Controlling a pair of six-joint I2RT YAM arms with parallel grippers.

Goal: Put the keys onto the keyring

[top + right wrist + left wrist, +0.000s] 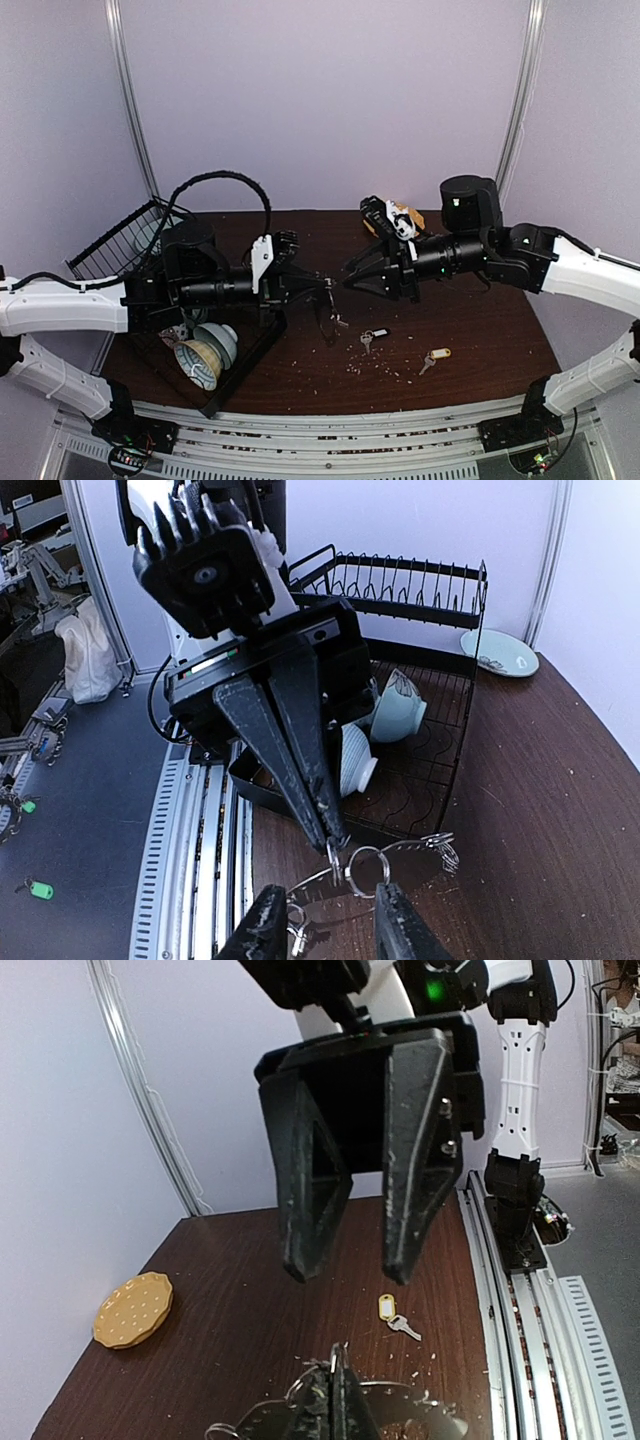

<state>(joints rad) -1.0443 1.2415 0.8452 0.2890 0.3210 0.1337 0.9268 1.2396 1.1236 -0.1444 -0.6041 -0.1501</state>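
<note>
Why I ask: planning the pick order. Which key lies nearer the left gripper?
The key with the black-and-white tag; the yellow-tagged key lies farther right, away from the left gripper.

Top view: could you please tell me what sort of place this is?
Likely a robotics lab cell: a brown table enclosed by plain pale walls, two robot arms mounted on metal rails, and staged props like a dish rack.

Table: dark wood grain, matt, crumb-speckled. Keyring: thin bright metal wire. Keys: silvery metal. Right gripper fingers: matt black plastic, scuffed. Rack: black coated wire. Bowls: glossy glazed ceramic.
</note>
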